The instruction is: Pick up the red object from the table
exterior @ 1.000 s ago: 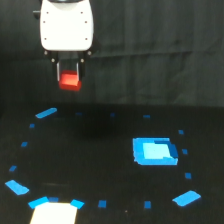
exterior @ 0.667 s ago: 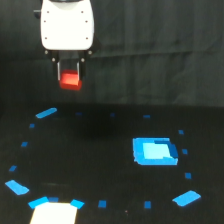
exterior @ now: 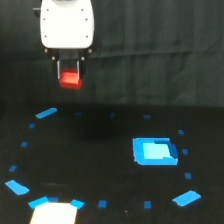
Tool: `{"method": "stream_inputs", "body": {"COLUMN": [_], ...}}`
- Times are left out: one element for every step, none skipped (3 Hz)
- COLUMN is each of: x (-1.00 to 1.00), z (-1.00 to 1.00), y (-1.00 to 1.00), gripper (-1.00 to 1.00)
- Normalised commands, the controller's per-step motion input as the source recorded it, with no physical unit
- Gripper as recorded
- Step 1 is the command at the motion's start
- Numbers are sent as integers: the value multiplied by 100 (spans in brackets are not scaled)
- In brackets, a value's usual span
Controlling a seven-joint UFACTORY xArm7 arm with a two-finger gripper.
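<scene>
From my seat I read the dark two-fingered gripper point(exterior: 69, 75) as closed on the small bright red-orange chunky block point(exterior: 70, 79): the two thin fingers hang straight down from the white rounded housing point(exterior: 66, 24) and the block sits between them, touching both as far as I can make out, with its lower part poking out just below the fingertips. So the relation that matters is simple: the block lies nowhere to either side of the jaws, it is inside them, and the whole pair hangs clear above the flat black matte table point(exterior: 100, 165), with dark backdrop showing beneath the block, not tabletop. The picture is too soft for me to call the block's long axis or how deep it sits in the grip. Moving outward, below the jaws and slightly toward the exterior view's left lies a slim blue tape strip point(exterior: 46, 113); well apart toward the exterior view's right and nearer the camera sits the large bright blue square patch point(exterior: 154, 151). I judge the pick as essentially made; what remains turns on the grip holding, since only a small part of the block looks pinched.
</scene>
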Motion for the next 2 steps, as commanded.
{"method": "stream_inputs", "body": {"x": [29,0], "z": [-27,-16], "y": [-14,-3], "gripper": [-100,-100]}}
